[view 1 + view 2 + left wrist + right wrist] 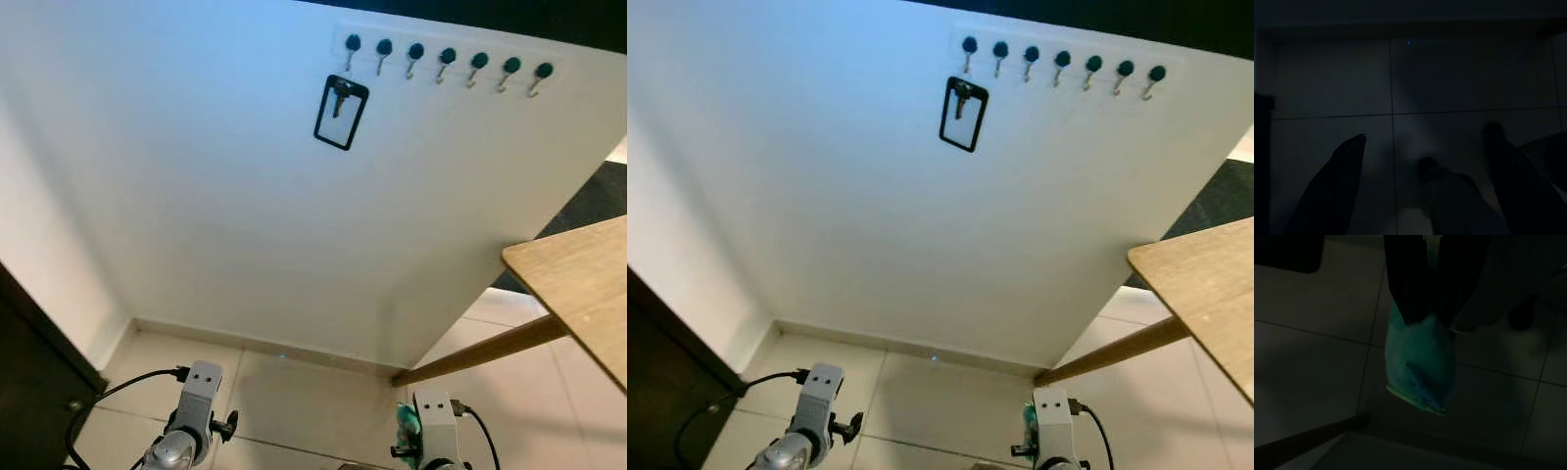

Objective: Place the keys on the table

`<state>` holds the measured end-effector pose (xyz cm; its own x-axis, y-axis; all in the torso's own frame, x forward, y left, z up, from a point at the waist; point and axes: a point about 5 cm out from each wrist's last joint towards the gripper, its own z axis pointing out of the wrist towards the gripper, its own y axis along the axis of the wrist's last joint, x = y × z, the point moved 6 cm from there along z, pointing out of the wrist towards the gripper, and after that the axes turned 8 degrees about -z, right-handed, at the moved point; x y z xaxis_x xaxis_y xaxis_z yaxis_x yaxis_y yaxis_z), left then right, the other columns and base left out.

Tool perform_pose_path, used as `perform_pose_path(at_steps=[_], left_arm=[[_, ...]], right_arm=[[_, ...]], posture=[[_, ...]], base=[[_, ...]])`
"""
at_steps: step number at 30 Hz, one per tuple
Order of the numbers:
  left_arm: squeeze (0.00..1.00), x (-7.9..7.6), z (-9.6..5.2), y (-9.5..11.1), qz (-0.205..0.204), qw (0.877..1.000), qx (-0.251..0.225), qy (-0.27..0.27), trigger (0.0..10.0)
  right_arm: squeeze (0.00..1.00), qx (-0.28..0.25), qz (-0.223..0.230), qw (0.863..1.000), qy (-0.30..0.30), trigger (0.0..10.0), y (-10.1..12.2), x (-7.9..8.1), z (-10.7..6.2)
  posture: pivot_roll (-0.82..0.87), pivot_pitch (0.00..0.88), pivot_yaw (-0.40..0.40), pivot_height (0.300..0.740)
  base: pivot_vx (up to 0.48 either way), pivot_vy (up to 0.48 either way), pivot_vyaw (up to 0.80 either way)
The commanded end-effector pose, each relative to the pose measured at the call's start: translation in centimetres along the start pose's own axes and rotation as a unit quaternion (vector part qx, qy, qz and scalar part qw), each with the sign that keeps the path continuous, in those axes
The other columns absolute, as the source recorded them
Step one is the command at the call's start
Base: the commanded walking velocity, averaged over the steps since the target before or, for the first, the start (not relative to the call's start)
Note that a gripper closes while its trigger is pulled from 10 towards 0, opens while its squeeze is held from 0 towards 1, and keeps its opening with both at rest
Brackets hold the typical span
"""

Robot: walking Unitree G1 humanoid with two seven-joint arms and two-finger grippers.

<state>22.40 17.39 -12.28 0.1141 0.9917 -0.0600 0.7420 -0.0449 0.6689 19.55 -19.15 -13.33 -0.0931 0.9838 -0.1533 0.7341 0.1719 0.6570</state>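
My right pincer [1422,313] hangs low by my side over the floor tiles, its fingers pinched on a soft teal thing [1420,367] that dangles below them. My left pincer [1420,181] hangs idle too, fingers spread wide and empty.

The keys [340,96] are well above both, hanging from the leftmost hook [352,46] of a row on the white wall, inside a black rectangular loop [341,113]. I judge the free left pincer should rise, close on that loop's lower part and lift it up off the hook before carrying it right to the wooden counter [578,284].

The keys look small, dark and metallic; detail is too fine to tell.
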Motion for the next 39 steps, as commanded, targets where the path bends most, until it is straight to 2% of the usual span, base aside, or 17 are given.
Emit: perform_pose_path(at_steps=[1,7,10,28,39], left_arm=[[0.00,-0.8,0.2,0.5,0.018,1.000,-0.006,-0.011,10.0],[0.00,-1.1,0.3,0.5,0.017,1.000,-0.002,-0.018,10.0],[0.00,-1.3,0.3,0.5,0.003,1.000,-0.002,-0.019,10.0],[0.00,-0.9,0.2,0.6,0.035,0.999,-0.010,-0.013,10.0],[0.00,-0.5,0.2,1.6,0.044,0.998,-0.033,0.001,10.0]], right_arm=[[0.00,0.001,0.000,1.000,-0.007,10.0,0.0,-0.6,0.0],[0.00,0.001,0.001,1.000,-0.007,10.0,0.1,-0.6,0.0],[0.00,0.001,0.001,1.000,-0.003,10.0,0.2,-0.6,0.1],[0.00,0.002,0.006,1.000,0.004,10.0,0.3,-0.1,0.2],[0.00,-0.001,-0.001,1.000,0.011,10.0,0.4,0.0,0.2]], posture=[[0.08,0.033,-0.067,0.740],[0.08,0.029,-0.068,0.740],[0.08,0.026,-0.068,0.740],[0.08,0.014,-0.064,0.740],[0.08,0.002,-0.063,0.740]], base=[[0.000,-0.480,0.00],[0.000,-0.480,0.00],[0.000,0.000,0.00],[0.000,0.000,0.00],[0.000,0.000,-0.80]])
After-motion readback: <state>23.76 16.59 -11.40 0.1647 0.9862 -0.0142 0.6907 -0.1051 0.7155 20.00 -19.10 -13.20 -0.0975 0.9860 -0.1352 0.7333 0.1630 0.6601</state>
